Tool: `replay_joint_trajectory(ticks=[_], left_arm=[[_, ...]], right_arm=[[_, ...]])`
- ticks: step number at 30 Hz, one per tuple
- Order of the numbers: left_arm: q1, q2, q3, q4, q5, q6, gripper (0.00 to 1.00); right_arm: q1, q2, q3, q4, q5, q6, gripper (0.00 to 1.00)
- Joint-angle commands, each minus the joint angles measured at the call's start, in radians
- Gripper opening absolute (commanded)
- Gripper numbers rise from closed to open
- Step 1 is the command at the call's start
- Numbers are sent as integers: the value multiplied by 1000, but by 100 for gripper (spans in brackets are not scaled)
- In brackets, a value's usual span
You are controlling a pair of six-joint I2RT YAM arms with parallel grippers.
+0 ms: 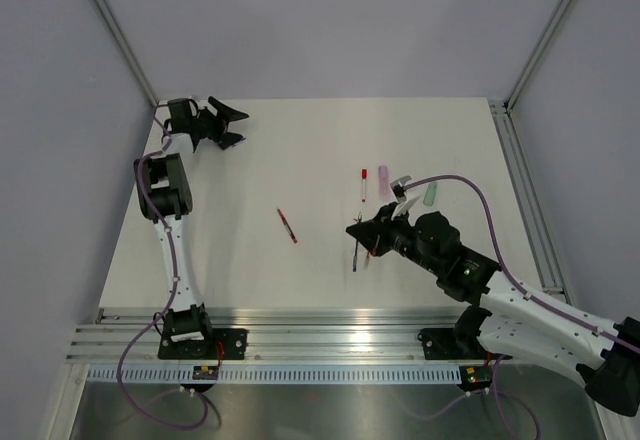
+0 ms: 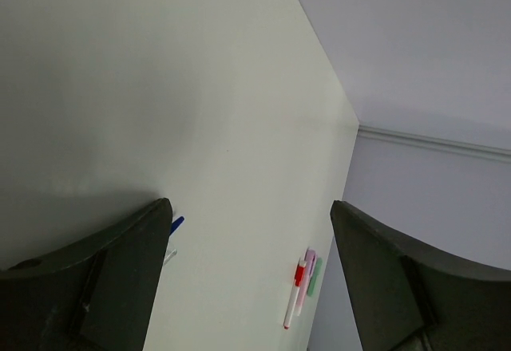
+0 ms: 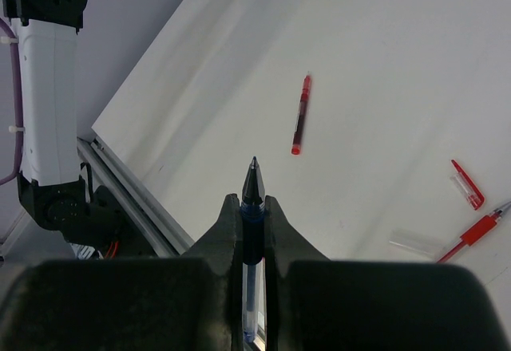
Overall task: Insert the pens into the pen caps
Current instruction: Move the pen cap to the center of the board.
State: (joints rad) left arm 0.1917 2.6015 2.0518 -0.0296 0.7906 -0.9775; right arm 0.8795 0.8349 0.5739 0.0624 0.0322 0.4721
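white table | right tool clamps blue pen, grip plain in wrist and top views | left tool gaping, empty

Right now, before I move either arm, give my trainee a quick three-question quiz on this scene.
1. True or false: the left gripper is holding a pen.
2. Multiple choice: the clamped pen in the right gripper is A red, B blue, C green.
3. Fill the gap: the loose red pen lies flat on the table, ____ from both grippers (touching or apart).

Key
1. False: its jaws stand open with nothing between them.
2. B.
3. Apart.
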Motion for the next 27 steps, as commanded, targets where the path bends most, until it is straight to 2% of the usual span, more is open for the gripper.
replay_joint_trajectory(ticks=[1, 4, 11, 18, 27], left_arm=[[-32, -61, -53, -49, 22, 37, 84], [-37, -98, -102, -47, 15, 56, 84], [-37, -234, -333, -35, 1, 102, 84], [-44, -363, -574, 95, -5, 94, 84], [-87, -451, -683, 142, -5, 86, 84]], right_arm=[[-8, -33, -11, 10, -12, 19, 0], [-10, -52, -23, 5, -8, 25, 0], [-10, -62, -37, 8, 5, 23, 0], [-10, -56, -55, 42, -17, 31, 0], [-10, -45, -86, 65, -28, 57, 0]])
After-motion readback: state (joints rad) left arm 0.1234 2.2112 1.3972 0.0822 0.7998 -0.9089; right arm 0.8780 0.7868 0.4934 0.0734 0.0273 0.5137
